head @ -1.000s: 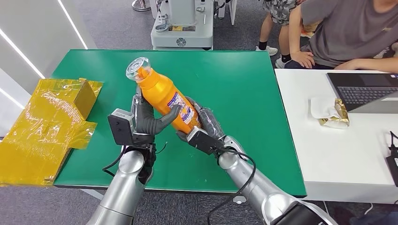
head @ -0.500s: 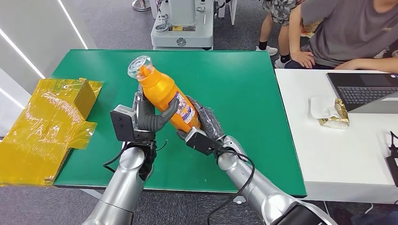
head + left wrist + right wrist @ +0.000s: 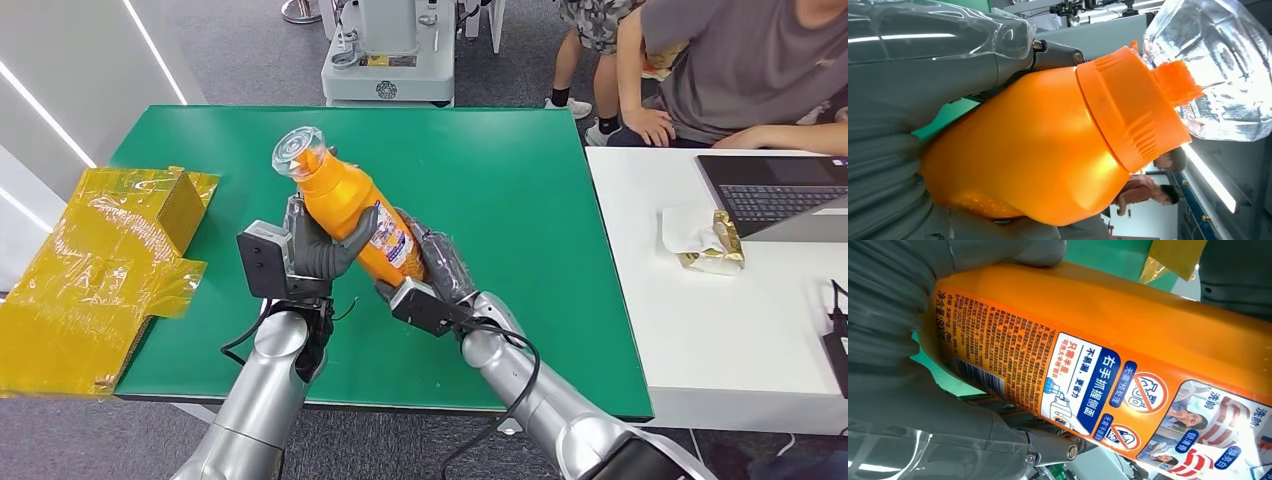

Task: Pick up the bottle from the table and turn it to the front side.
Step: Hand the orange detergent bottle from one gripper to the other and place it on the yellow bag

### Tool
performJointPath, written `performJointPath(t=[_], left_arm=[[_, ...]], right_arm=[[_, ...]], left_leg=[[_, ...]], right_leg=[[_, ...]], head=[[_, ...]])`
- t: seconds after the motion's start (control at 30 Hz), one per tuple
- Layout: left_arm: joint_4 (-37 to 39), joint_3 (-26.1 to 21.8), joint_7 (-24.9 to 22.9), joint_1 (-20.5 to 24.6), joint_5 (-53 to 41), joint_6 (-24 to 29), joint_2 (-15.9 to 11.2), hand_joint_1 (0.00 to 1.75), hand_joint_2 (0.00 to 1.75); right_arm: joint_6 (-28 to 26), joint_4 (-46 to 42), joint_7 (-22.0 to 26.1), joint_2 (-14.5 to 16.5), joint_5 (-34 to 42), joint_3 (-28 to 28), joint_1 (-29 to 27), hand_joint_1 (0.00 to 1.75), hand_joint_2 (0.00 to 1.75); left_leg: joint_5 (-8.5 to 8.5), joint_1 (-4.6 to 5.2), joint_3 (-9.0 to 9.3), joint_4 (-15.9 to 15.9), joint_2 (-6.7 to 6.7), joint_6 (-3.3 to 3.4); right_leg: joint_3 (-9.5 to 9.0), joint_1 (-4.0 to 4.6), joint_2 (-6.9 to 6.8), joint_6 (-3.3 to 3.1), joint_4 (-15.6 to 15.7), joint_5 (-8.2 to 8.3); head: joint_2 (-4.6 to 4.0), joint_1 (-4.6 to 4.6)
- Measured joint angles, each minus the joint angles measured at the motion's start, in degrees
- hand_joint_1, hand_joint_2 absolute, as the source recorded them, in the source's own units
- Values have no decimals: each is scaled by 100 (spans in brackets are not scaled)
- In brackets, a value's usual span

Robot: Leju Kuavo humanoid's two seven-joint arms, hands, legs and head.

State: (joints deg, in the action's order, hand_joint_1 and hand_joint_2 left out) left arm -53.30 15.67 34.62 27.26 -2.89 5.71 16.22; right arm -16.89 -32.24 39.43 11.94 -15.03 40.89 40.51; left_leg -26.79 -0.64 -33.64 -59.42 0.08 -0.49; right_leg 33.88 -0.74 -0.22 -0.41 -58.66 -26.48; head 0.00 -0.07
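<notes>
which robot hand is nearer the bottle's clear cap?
Left. The left robot hand grips the bottle mid-body, just below the clear cap; the right robot hand holds the base end.

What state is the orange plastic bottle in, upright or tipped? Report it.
Tipped. The orange plastic bottle leans with its clear cap up and away, held off the green table by the left hand and right hand.

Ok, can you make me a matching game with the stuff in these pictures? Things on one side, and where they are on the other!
Things:
1. bottle
2. yellow-taped cardboard box
3. laptop
4. snack packet

Places:
A. open on the white table
B. held up by both robot hands
C. beside the laptop
D. hanging off the green table's left edge

Pairs: 1-B, 2-D, 3-A, 4-C
</notes>
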Motion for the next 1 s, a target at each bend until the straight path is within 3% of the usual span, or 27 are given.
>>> performJointPath(t=[0.13, 0.6, 1.0], left_arm=[[17, -2, 0, 1, 5, -15, 0, 175, 175], [60, -3, -72, -5, 3, 72, -37, 175, 175], [-38, -20, -160, -297, -199, 398, -183, 175, 175]], right_arm=[[-42, 0, 2, -3, -6, 10, -12, 1, 175], [-1117, -407, 32, 60, -120, -87, -301, 0, 175], [-1682, -3135, -13, -186, -238, -539, -1815, 0, 175]], left_leg=[[0, 0, 0, 0, 0, 0], [0, 0, -2, 1, -1, 0], [-2, 0, -8, 2, -2, -1]], right_leg=[[0, 0, 0, 0, 0, 0], [0, 0, -1, 0, 0, 0], [7, 0, -3, 0, 2, -1]], head=[[0, 1], [0, 0], [0, 1]])
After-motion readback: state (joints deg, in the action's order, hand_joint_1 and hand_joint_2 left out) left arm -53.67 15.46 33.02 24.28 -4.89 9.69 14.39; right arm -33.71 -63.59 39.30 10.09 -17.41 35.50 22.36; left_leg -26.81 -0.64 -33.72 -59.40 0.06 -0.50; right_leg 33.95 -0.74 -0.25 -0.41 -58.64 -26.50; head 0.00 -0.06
